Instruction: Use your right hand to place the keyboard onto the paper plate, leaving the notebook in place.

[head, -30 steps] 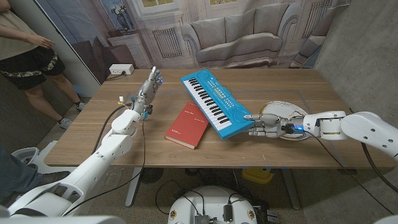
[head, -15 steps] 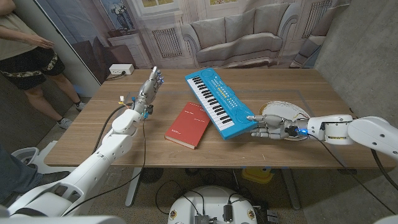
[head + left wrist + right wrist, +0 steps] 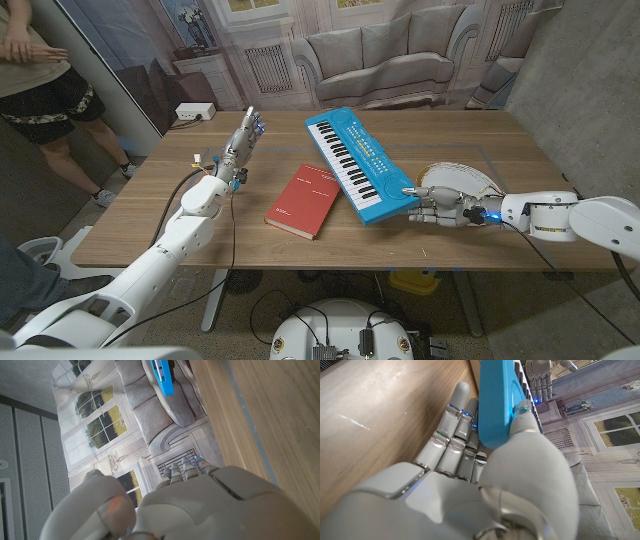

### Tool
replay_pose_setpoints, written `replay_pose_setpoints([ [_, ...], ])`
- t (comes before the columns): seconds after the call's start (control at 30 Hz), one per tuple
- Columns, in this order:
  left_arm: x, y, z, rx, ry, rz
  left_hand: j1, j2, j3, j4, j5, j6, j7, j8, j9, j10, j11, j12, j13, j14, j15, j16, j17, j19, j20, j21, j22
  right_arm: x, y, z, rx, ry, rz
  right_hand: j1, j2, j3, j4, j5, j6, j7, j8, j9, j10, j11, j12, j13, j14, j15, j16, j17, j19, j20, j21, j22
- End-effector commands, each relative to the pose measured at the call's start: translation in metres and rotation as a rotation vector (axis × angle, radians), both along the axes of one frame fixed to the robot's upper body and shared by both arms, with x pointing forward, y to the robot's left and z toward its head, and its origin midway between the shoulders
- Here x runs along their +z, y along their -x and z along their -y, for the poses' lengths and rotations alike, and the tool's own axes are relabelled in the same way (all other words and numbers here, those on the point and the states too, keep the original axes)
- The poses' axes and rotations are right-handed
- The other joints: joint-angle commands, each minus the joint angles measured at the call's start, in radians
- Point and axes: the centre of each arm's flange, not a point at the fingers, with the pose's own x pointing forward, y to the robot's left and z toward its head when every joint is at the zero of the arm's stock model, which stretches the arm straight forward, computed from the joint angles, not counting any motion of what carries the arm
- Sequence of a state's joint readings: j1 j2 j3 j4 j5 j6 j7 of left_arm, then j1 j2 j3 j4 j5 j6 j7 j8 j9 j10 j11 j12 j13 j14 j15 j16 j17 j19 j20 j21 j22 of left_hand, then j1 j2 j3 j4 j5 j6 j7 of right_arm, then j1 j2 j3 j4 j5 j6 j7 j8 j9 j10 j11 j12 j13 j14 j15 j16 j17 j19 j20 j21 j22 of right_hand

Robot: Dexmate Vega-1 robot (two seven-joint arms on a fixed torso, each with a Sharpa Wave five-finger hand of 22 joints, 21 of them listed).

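Gripping the keyboard [image 3: 360, 164] end, right hand [image 3: 438, 208] fingers [image 3: 451, 442] beneath, beside paper plate [image 3: 460, 180], left hand [image 3: 240, 143] fingers straight

From my seat I see a light brown wooden table [image 3: 470, 125] in front of a printed backdrop [image 3: 400, 40] showing a grey sofa, panelled walls and tall windows onto greenery. A rough grey concrete wall [image 3: 585, 80] stands at the robot's right. A white power strip [image 3: 195, 112] lies on the table at its far left corner, near a person in dark patterned shorts [image 3: 45, 95].
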State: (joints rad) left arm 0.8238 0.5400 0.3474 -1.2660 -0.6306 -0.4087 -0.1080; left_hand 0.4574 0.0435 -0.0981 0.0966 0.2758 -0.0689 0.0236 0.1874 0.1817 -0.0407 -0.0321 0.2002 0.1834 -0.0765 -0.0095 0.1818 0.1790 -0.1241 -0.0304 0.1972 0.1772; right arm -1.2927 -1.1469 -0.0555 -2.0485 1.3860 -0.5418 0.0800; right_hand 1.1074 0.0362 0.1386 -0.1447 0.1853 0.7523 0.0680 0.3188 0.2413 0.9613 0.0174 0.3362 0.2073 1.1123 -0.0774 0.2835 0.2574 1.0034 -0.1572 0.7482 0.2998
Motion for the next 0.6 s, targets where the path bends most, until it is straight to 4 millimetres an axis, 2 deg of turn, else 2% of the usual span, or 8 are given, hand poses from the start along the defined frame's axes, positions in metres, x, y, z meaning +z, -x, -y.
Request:
replay_pose_setpoints([
  [0.03, 0.001, 0.000, 0.005, -0.006, -0.007, 0.001, 0.007, 0.001, -0.006, 0.001, 0.000, -0.002, -0.003, 0.007, 0.003, -0.007, 0.001, 0.002, 0.004, -0.006, 0.001, 0.006, 0.003, -0.011, 0.000, 0.002, 0.003, -0.005, 0.009, 0.008, -0.032, -0.021, 0.018, 0.118, 0.119, 0.029, 0.021, -0.001, 0.218, -0.170, 0.006, 0.017, 0.151, -0.145, 0.001, 0.004, 0.132, -0.149, 0.005, 0.015, -0.010, -0.068, 0.009, 0.003],
  [0.6, 0.002, -0.001, 0.008, -0.010, -0.017, -0.002, 0.008, 0.002, -0.010, 0.000, 0.000, -0.002, -0.002, 0.007, 0.003, -0.009, 0.001, 0.001, 0.004, -0.007, 0.000, 0.006, 0.003, -0.011, 0.001, 0.002, 0.003, -0.004, 0.020, 0.018, -0.086, -0.009, 0.036, 0.117, 0.118, 0.030, 0.022, -0.002, 0.218, -0.169, 0.004, 0.022, 0.154, -0.144, 0.001, 0.007, 0.131, -0.148, 0.005, 0.018, -0.016, -0.068, 0.019, 0.005],
])
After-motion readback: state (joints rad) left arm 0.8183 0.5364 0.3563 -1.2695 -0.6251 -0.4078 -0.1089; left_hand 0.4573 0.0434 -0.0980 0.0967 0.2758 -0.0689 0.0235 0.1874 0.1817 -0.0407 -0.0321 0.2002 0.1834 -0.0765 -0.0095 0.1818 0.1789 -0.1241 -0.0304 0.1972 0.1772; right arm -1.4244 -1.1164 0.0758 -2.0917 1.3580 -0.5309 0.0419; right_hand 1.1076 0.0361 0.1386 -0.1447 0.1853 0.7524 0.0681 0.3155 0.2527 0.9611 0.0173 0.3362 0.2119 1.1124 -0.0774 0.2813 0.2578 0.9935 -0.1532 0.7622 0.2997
